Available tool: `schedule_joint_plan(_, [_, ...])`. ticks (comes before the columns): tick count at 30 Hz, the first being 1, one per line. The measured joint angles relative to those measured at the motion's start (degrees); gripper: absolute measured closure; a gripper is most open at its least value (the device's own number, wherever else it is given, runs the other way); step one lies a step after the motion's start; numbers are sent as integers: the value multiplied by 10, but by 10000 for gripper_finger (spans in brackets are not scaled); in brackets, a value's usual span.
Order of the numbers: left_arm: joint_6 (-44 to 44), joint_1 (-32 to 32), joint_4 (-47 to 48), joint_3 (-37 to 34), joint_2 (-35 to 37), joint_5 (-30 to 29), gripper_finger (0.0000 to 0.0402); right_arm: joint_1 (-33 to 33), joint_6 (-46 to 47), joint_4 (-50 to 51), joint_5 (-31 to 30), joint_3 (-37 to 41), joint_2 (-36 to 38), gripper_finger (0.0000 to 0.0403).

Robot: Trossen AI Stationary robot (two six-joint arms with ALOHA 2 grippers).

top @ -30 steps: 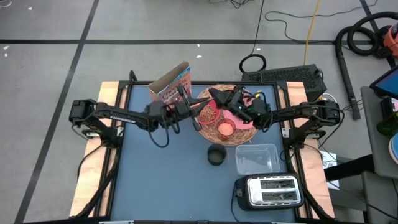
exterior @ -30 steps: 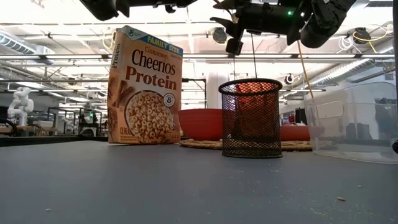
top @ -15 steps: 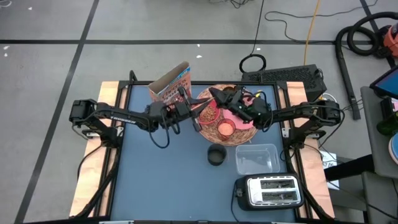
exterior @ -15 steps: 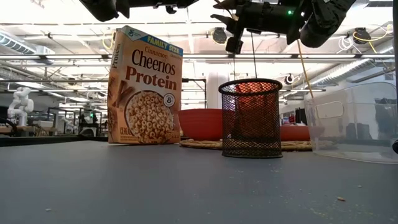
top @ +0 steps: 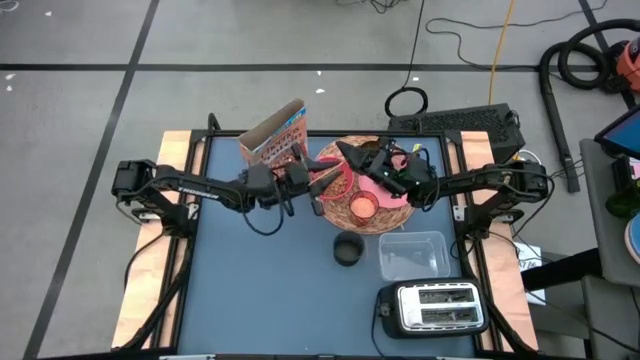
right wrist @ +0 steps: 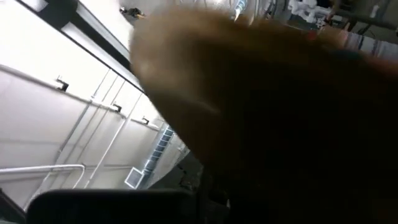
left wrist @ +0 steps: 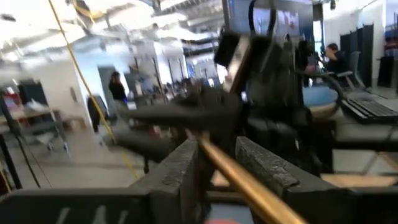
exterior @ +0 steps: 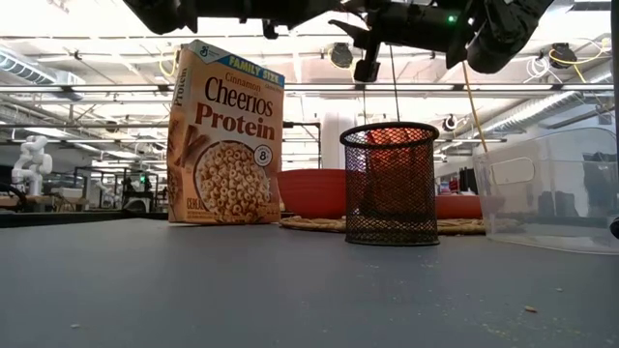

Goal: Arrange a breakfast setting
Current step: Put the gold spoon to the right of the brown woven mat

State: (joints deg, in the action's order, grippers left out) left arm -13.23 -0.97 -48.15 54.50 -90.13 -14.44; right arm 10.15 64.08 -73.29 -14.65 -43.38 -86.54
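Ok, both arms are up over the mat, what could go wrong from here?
1. The left end effector and right end effector are crowded together above the wicker mat; they may collide.
2. The gold handle at the left end effector could slip and drop toward the pink bowl.
3. The cereal box stands right beside the left arm; a swing may topple it.

Printed card cereal box (exterior: 224,135); beside it black wire-mesh cup (exterior: 391,183), woven wicker mat (exterior: 319,224), apparently clear plastic tub (exterior: 551,188).
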Motion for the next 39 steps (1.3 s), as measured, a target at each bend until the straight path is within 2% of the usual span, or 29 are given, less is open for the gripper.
schedule_joint_plan(6, [44, 1, 62, -1, -1, 7, 254, 0, -38, 0, 14, 0, 0, 364])
schedule_joint_plan(16, [47, 0, 167, 0, -1, 2, 252, 0, -82, 4, 16, 0, -1, 380])
schedule_joint_plan(23, [47, 0, 212, 1, 1, 1, 252, 19, -87, 32, 71, 1, 16, 386])
schedule_joint_plan(33, [45, 0, 231, 1, 1, 0, 252, 47, -113, 182, 96, 1, 82, 388])
schedule_joint_plan(39, [46, -1, 234, 1, 1, -2, 252, 83, -132, 325, 161, 1, 161, 390])
